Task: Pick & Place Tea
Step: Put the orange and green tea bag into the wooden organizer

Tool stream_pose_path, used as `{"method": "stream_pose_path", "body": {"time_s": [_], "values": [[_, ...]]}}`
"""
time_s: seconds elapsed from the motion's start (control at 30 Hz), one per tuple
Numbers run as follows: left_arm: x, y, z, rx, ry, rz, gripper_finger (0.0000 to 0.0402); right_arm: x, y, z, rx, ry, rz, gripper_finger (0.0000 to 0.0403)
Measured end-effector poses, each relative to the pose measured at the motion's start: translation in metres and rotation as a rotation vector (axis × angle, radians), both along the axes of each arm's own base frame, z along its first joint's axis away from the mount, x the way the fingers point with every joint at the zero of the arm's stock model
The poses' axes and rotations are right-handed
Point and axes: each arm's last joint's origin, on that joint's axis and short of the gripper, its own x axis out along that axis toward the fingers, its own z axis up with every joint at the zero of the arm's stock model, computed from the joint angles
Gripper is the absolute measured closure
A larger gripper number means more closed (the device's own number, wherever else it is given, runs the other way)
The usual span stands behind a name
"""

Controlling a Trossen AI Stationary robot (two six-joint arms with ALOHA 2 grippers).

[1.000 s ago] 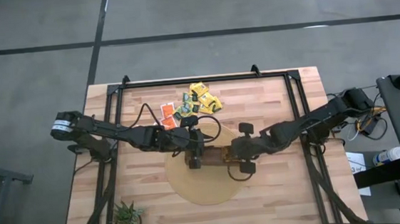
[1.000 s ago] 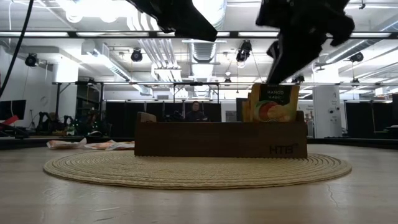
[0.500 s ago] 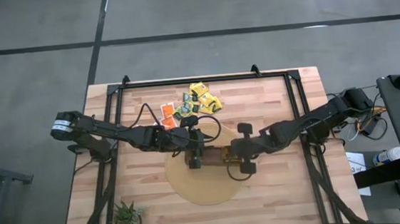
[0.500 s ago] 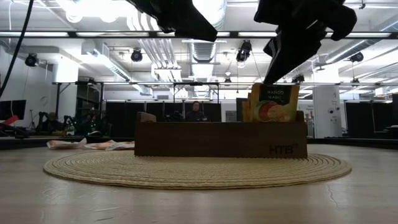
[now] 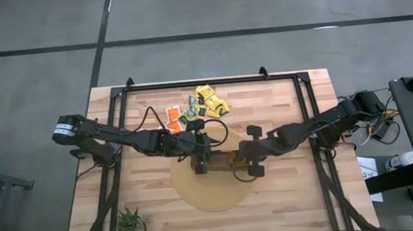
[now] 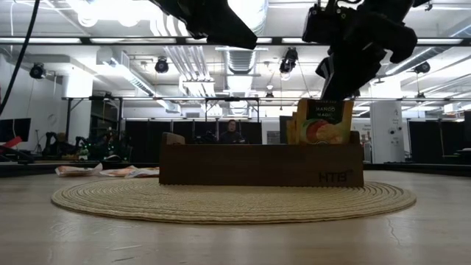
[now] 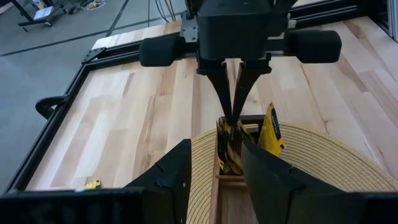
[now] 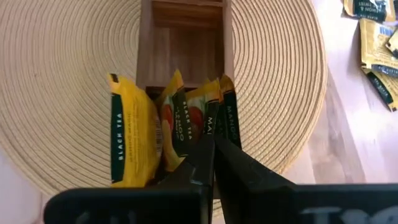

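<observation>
A long dark-brown box (image 6: 221, 165) lies on a round woven mat (image 5: 212, 192). Several tea sachets (image 8: 186, 118) stand upright in the box's end compartment, and a yellow one (image 8: 132, 134) leans out over the box's side. My right gripper (image 8: 211, 146) is shut, with its tips at the tops of these sachets (image 6: 321, 121). My left gripper (image 7: 217, 180) hovers open above the box's other end (image 5: 205, 160), with nothing between its fingers. Several loose sachets (image 5: 198, 109) lie flat on the table beyond the mat. My right gripper comes slanting down from the table's right side. Its shut fingertips (image 7: 233, 115) meet the top edges of the standing sachets (image 8: 214, 109) in the box's end compartment. I cannot tell whether a sachet is pinched between them. The sachets stand upright in the box.
A small potted plant (image 5: 132, 226) stands at the table's near left corner. A black frame rail (image 5: 204, 81) runs along the far edge and down both sides. Bare wood lies near the mat's front and right.
My right gripper has shifted slightly over the box's end and its tips have come down to the sachets' tops. The box, the sachets and my left gripper have kept still.
</observation>
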Motion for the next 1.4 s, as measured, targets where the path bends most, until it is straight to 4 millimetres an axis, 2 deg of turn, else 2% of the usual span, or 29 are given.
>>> {"method": "stream_pose_path", "body": {"time_s": [0.33,0.63,0.87,1.23,1.4], "values": [[0.000,0.000,0.000,0.000,0.000,0.000,0.0266,0.007,-0.003,-0.009,0.041,0.014,0.010,0.0394],[0.000,0.000,0.000,0.000,0.000,0.000,0.0266,0.008,-0.002,-0.002,0.068,-0.013,0.025,0.0394],[0.000,0.000,0.000,0.000,0.000,0.000,0.0266,0.010,0.000,0.012,0.079,-0.059,0.028,0.0394],[0.000,0.000,0.000,0.000,0.000,0.000,0.0266,0.004,0.003,0.005,0.079,-0.008,0.031,0.0394],[0.000,0.000,0.000,0.000,0.000,0.000,0.0266,0.006,0.009,0.011,0.190,-0.016,0.106,0.0394]]}}
